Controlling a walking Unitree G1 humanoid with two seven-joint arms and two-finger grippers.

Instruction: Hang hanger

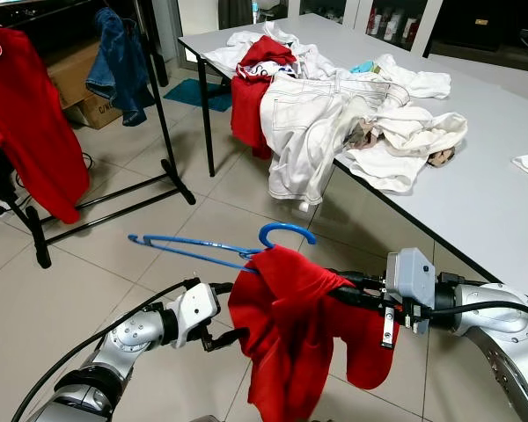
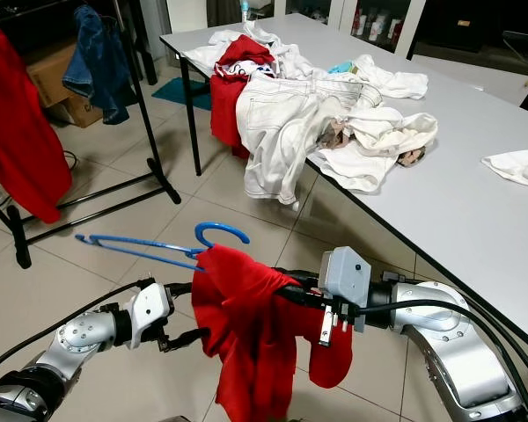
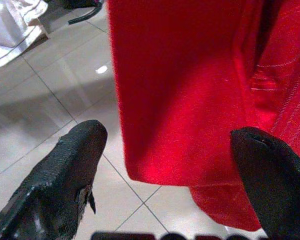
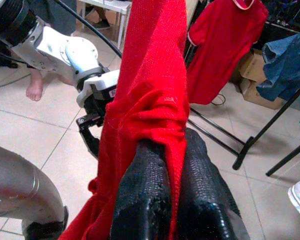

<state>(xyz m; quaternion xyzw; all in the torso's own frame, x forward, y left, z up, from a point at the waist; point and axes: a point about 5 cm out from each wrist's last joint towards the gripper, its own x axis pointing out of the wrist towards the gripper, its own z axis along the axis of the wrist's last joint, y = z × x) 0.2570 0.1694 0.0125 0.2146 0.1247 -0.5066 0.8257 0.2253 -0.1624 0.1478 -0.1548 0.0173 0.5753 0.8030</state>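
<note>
A blue plastic hanger (image 1: 194, 246) hovers above the floor, its hook (image 1: 288, 232) curling over the top of a red garment (image 1: 286, 343). One arm of the hanger sticks out to the left; the other is hidden inside the cloth. My right gripper (image 1: 356, 284) is shut on the garment's upper fold, and the cloth is pinched between its black fingers (image 4: 146, 190). My left gripper (image 1: 228, 314) stands open at the garment's left edge. Its two fingers (image 3: 70, 165) are spread wide, with the red cloth (image 3: 190, 90) just ahead of them.
A black clothes rack (image 1: 163, 105) at the left carries a red shirt (image 1: 26, 123) and a denim garment (image 1: 119, 57). A grey table (image 1: 475, 202) on the right holds a pile of white and red clothes (image 1: 334, 114). A person's bare foot (image 4: 35, 89) stands on the tiles.
</note>
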